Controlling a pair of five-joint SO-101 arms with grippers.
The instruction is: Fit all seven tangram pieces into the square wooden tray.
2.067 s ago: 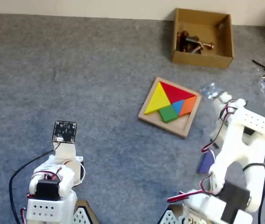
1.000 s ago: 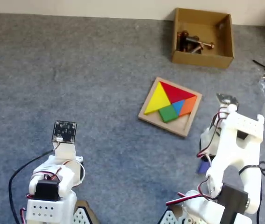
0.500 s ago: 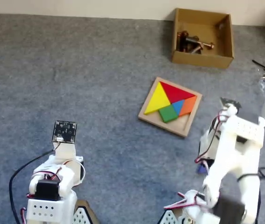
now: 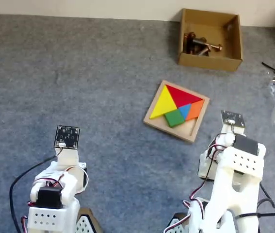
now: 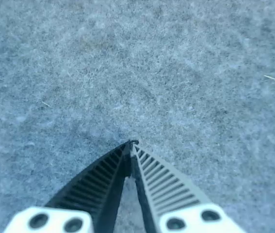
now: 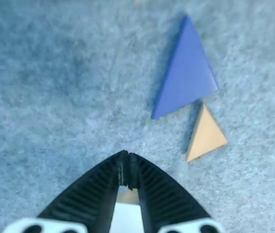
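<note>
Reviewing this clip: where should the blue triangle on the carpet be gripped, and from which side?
Come straight down from above: the blue triangle lies flat on the carpet. Pinch across its two long edges about mid-length, probably, away from the short edge where the tan triangle lies close.
</note>
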